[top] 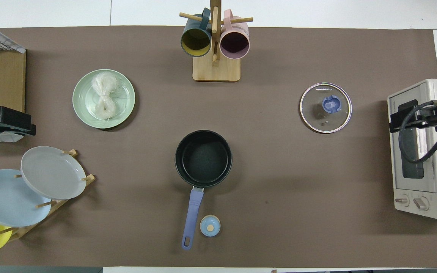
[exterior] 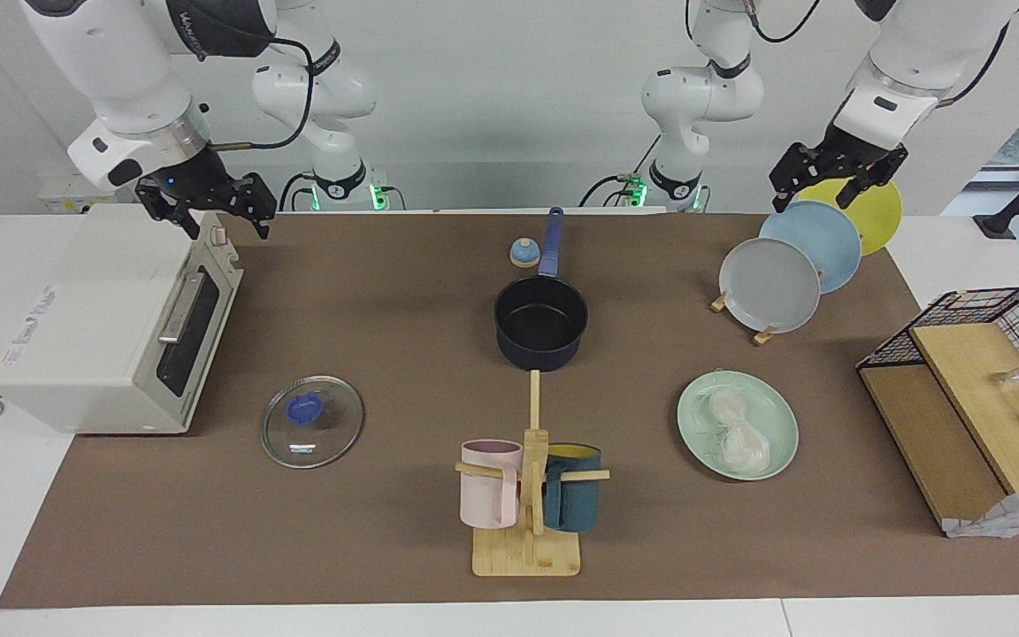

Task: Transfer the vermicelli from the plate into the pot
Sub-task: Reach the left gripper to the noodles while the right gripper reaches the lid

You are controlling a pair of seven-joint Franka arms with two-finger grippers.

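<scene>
The vermicelli (exterior: 738,429) (top: 104,99) lies as a whitish tangle on the mint-green plate (exterior: 779,416) (top: 125,94), toward the left arm's end of the table. The dark navy pot (exterior: 540,323) (top: 203,158) stands mid-table, nearer to the robots than the plate. It holds nothing, and its blue handle (exterior: 552,243) points toward the robots. My left gripper (exterior: 815,199) (top: 4,122) hangs open over the plate rack, holding nothing. My right gripper (exterior: 207,217) (top: 408,117) hangs open over the toaster oven, also holding nothing.
A rack (exterior: 725,298) holds grey, light blue and yellow plates. A toaster oven (exterior: 111,327) sits at the right arm's end. A glass lid (exterior: 312,421), a mug tree (exterior: 529,495) with two mugs, a small blue knob (exterior: 524,253) and a wire-and-wood shelf (exterior: 969,389) are also on the table.
</scene>
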